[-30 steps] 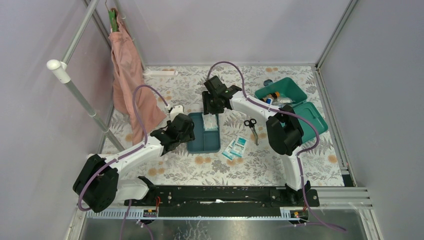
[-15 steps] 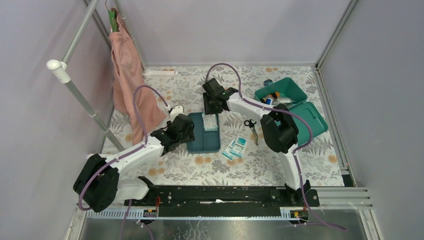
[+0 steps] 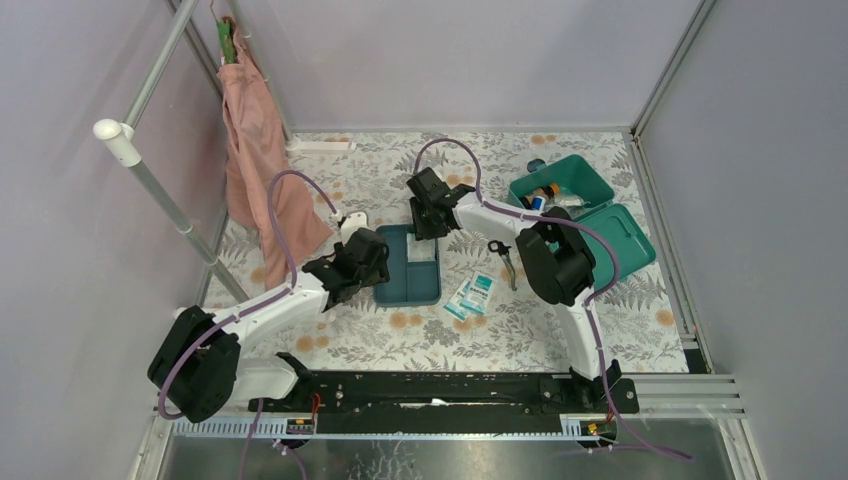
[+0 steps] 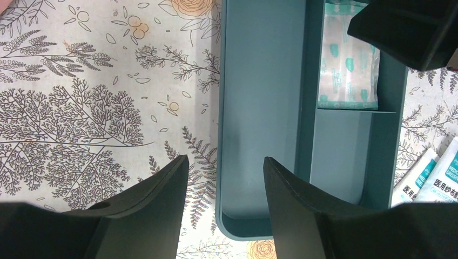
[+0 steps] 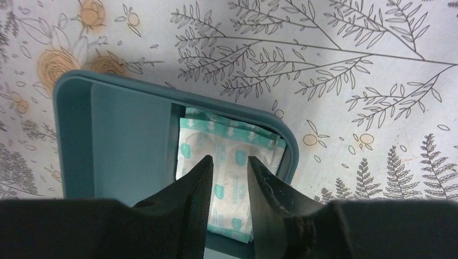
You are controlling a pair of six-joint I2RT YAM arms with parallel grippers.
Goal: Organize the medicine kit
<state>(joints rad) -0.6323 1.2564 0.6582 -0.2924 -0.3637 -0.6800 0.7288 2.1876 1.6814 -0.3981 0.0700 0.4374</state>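
The medicine kit (image 3: 590, 175) is a teal-green box at the back right, its lid (image 3: 628, 240) lying open beside it, with small bottles (image 3: 545, 195) inside. A darker divided tray (image 3: 400, 278) lies mid-table. My left gripper (image 4: 226, 167) is open, its fingers straddling the tray's (image 4: 259, 108) left wall near one corner. My right gripper (image 5: 230, 162) hovers over the tray's (image 5: 124, 140) far compartment, fingers slightly apart and empty, above a teal-printed plaster packet (image 5: 229, 143) that lies in it. That packet also shows in the left wrist view (image 4: 348, 59).
Scissors (image 3: 503, 255) and two white-and-teal sachets (image 3: 472, 293) lie on the floral mat between tray and kit. A pink cloth (image 3: 262, 160) hangs from a pole at the left. A white strip (image 3: 320, 146) lies by the back wall.
My right gripper has moved lower, over the tray's far end, and its arm has swung a little left. The left arm has not moved.
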